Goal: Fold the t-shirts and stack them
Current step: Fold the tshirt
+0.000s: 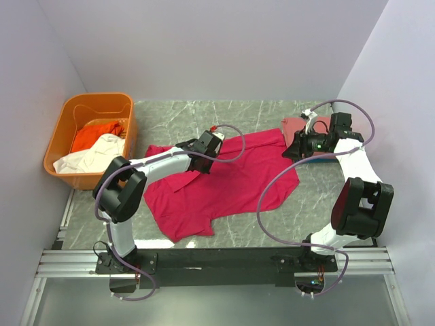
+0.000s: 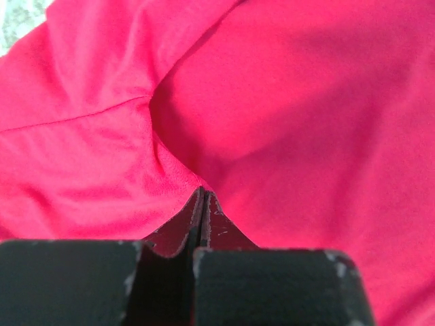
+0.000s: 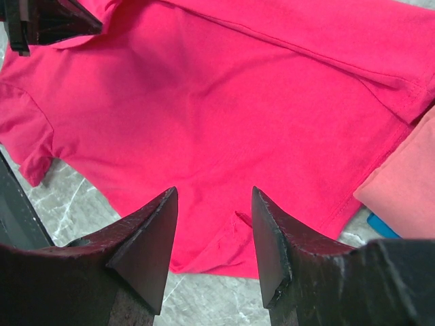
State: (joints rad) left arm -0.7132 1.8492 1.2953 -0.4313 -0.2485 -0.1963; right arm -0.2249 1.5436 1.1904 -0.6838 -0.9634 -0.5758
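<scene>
A large crimson-pink t-shirt (image 1: pixel 224 183) lies spread, somewhat rumpled, on the marble table. My left gripper (image 1: pixel 217 141) sits well in from its far edge, and the left wrist view shows it (image 2: pixel 202 193) shut, with creases of the crimson-pink cloth (image 2: pixel 292 102) running into the tips. Near the shirt's right far corner my right gripper (image 1: pixel 292 151) hovers open. In the right wrist view it (image 3: pixel 214 197) hangs above a small fold at the shirt's hem (image 3: pixel 251 238), holding nothing. A salmon-pink t-shirt (image 1: pixel 299 124) lies folded just behind the right gripper.
At the far left stands an orange plastic tub (image 1: pixel 98 98) with an orange shirt (image 1: pixel 95 134) and a white shirt (image 1: pixel 92 156) inside. A blue sliver (image 3: pixel 384 227) peeks out under the salmon-pink shirt (image 3: pixel 408 190). White walls close in on three sides.
</scene>
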